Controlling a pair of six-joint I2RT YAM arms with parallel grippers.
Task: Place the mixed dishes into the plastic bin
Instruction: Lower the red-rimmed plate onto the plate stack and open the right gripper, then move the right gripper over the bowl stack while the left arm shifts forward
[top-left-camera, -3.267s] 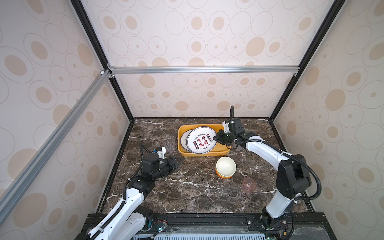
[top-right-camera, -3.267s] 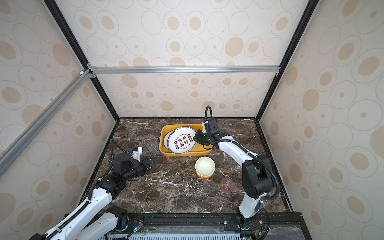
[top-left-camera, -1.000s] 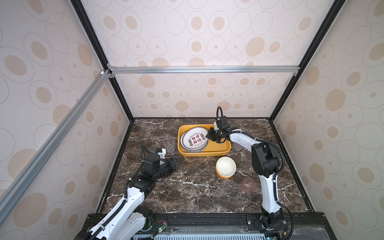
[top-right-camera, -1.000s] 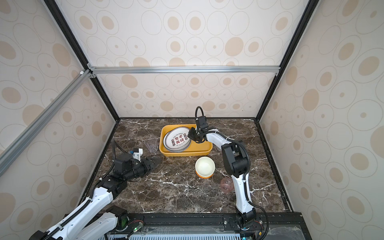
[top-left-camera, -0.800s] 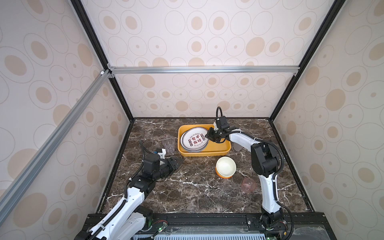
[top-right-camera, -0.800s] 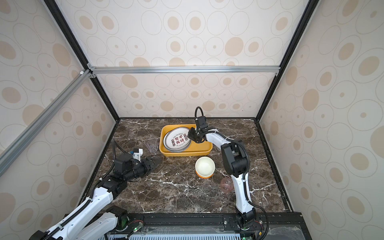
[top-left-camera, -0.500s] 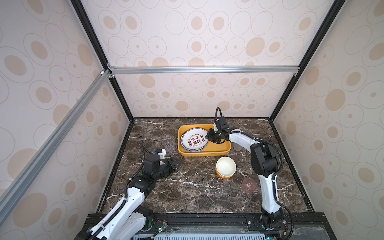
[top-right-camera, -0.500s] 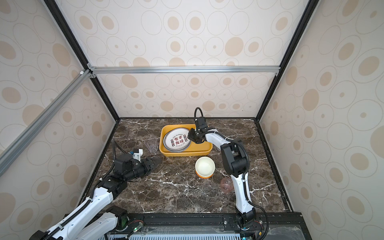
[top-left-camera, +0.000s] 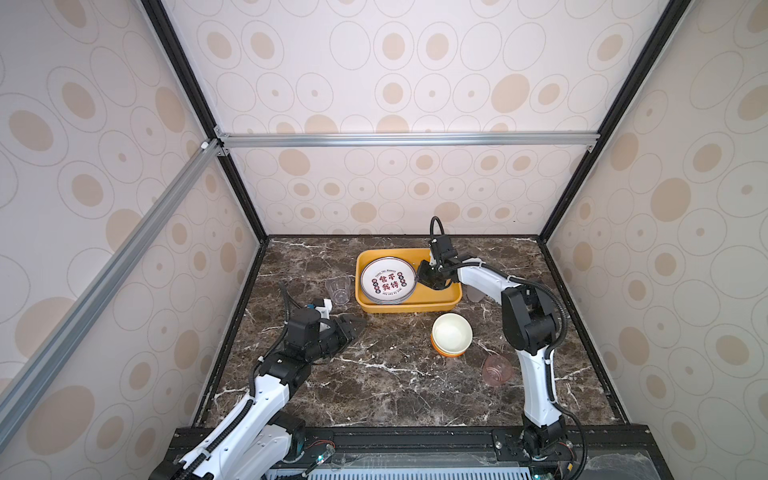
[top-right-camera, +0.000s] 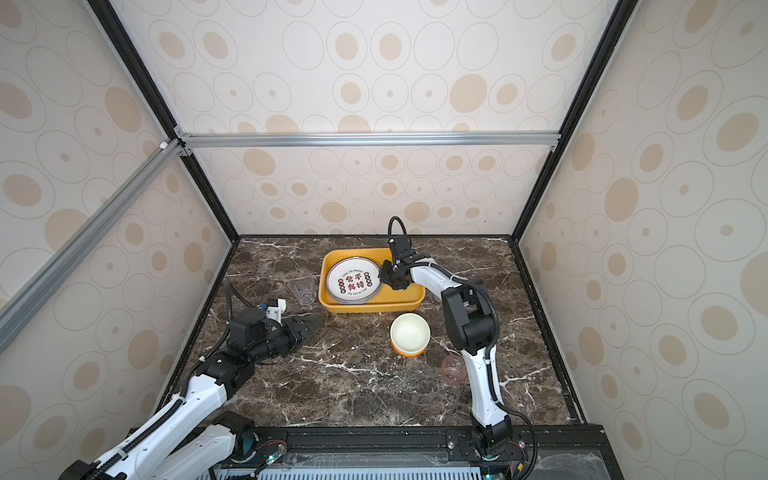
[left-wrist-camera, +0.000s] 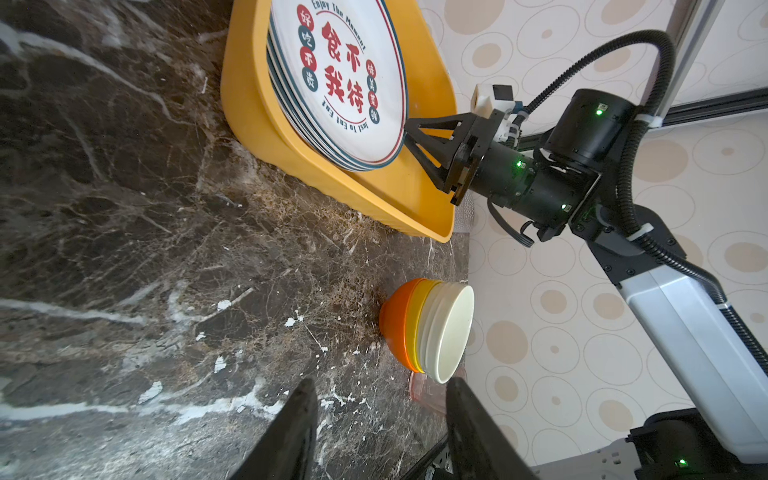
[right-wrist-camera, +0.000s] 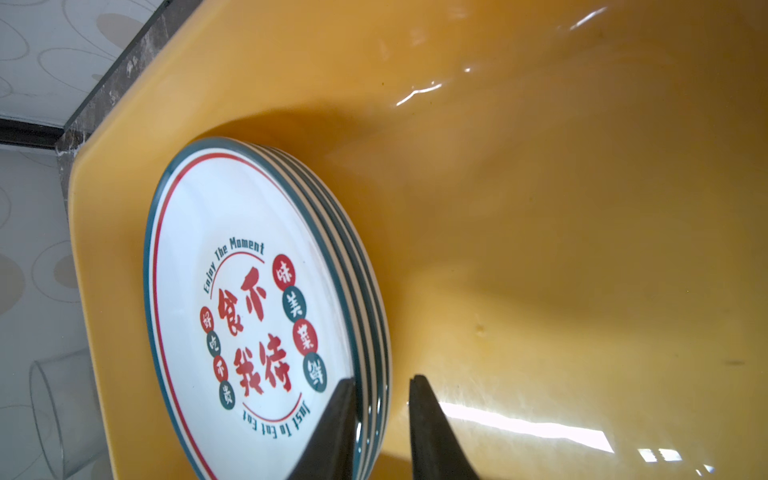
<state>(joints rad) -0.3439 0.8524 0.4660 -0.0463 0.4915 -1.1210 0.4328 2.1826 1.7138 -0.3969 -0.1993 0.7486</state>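
A stack of white plates (top-left-camera: 387, 282) (top-right-camera: 353, 281) with red Chinese characters lies in the left half of the yellow-orange plastic bin (top-left-camera: 409, 308) (top-right-camera: 372, 307). My right gripper (top-left-camera: 422, 276) (right-wrist-camera: 382, 386) is open at the stack's right rim. One finger lies over the top plate (right-wrist-camera: 249, 316), the other stands off the rim with a gap. Stacked orange bowls (top-left-camera: 451, 334) (left-wrist-camera: 432, 328) sit in front of the bin, a pink cup (top-left-camera: 496, 370) to their right. My left gripper (top-left-camera: 353, 326) (left-wrist-camera: 380, 386) hovers open and empty, left of the bowls.
A clear cup (top-left-camera: 338, 289) (right-wrist-camera: 58, 411) stands just left of the bin. A grey cup (top-left-camera: 473, 293) is partly hidden behind my right arm at the bin's right end. Enclosure walls close in the marble table on three sides.
My right gripper carried the tilted plate left, set it flat on the stack in the bin, then parted its jaws. The left arm has barely moved.
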